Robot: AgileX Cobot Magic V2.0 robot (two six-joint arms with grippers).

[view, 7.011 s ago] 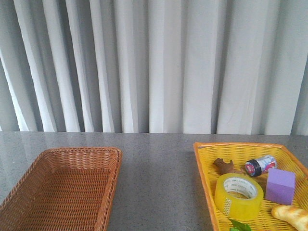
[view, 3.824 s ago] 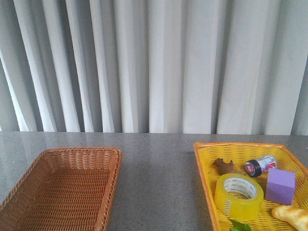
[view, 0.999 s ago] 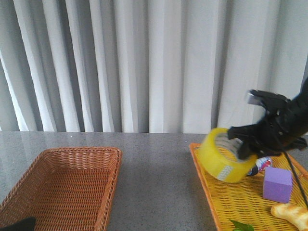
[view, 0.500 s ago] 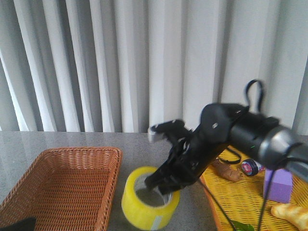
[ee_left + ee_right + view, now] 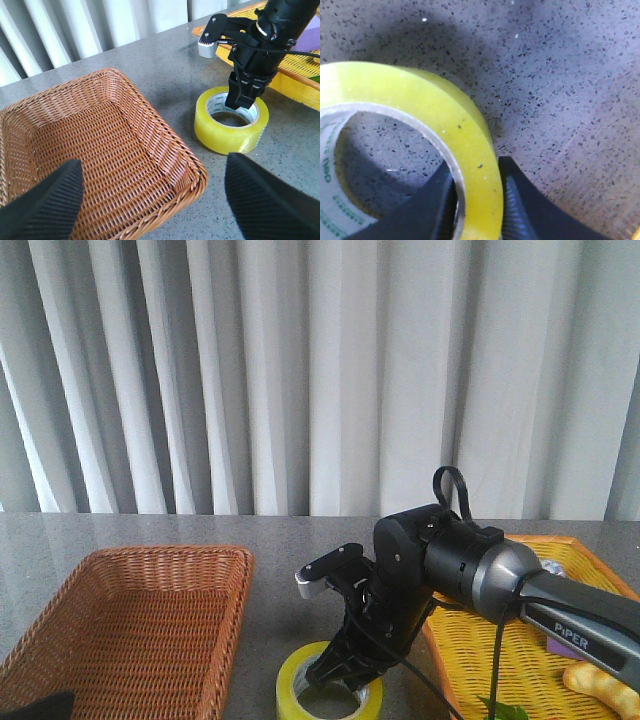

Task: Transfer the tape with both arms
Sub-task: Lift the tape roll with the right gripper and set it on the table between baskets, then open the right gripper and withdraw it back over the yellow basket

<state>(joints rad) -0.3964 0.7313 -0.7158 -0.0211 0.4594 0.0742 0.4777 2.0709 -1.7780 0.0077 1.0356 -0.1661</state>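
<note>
The tape (image 5: 231, 126) lies flat on the grey table (image 5: 165, 70), between the brown wicker basket (image 5: 85, 150) and the yellow tray (image 5: 500, 660), close to the table's near edge. Only the left wrist view shows the whole roll, with the green print on its white core and the bare table all round it; the front view cuts the roll (image 5: 328, 690) off at the picture's lower border. The right wrist view alone shows the grip up close: the yellow wall of the tape (image 5: 445, 130) passes between two dark fingers (image 5: 525, 200), one inside the core and one outside. So the right gripper (image 5: 245, 95) is closed narrowly on the roll's wall, on the side nearer the tray.

The tray is mostly covered by the right arm (image 5: 450, 560) in the front view; a purple block (image 5: 553, 642), a piece of bread (image 5: 605, 685) at the right border and a green leaf (image 5: 500, 708) show only in part. A small item behind the arm is too hidden to name.

The right arm reaches from the right side, bends at a bulky joint above the tray's far-left corner and points steeply down into the roll. The left gripper (image 5: 150, 200) hangs spread wide above the basket's near edge, its two ribbed pads (image 5: 45, 200) well apart and holding nothing.
</note>
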